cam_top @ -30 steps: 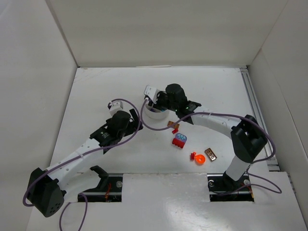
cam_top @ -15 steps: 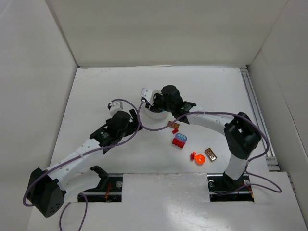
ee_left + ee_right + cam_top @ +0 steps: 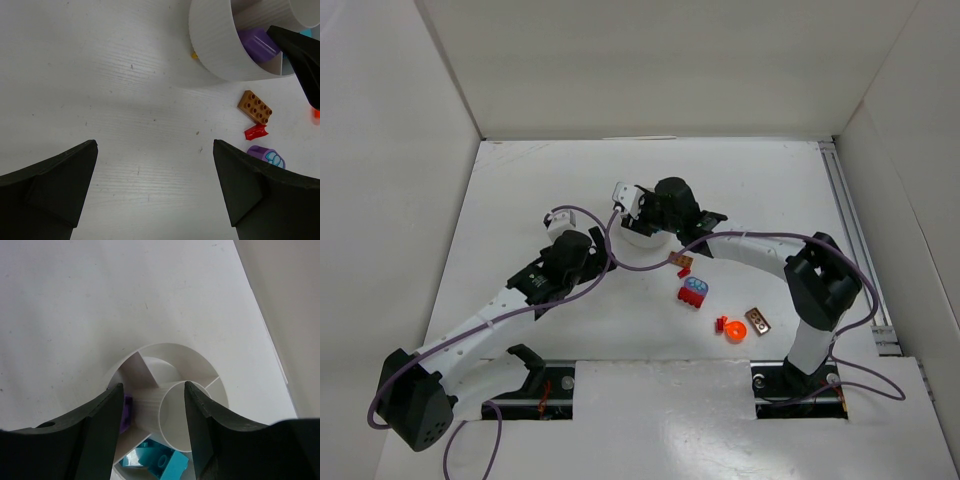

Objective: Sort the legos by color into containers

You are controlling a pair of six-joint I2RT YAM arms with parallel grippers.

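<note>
The left gripper (image 3: 154, 145) hangs, fingers wide, over the table (image 3: 100, 75) just left of the white dish (image 3: 215, 45). The right gripper (image 3: 153, 386), fingers parted, hovers above the dish and hides most of it from overhead; the wedges hold a purple piece (image 3: 257, 42) and a teal brick (image 3: 155, 462). A brown brick (image 3: 255, 106) and a red piece (image 3: 256, 132) lie rightward.

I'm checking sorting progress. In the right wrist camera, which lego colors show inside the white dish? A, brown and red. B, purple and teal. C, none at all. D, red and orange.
B: a purple piece lies in one wedge of the white dish and a teal brick in a separate wedge; no red, orange or brown shows there.
</note>
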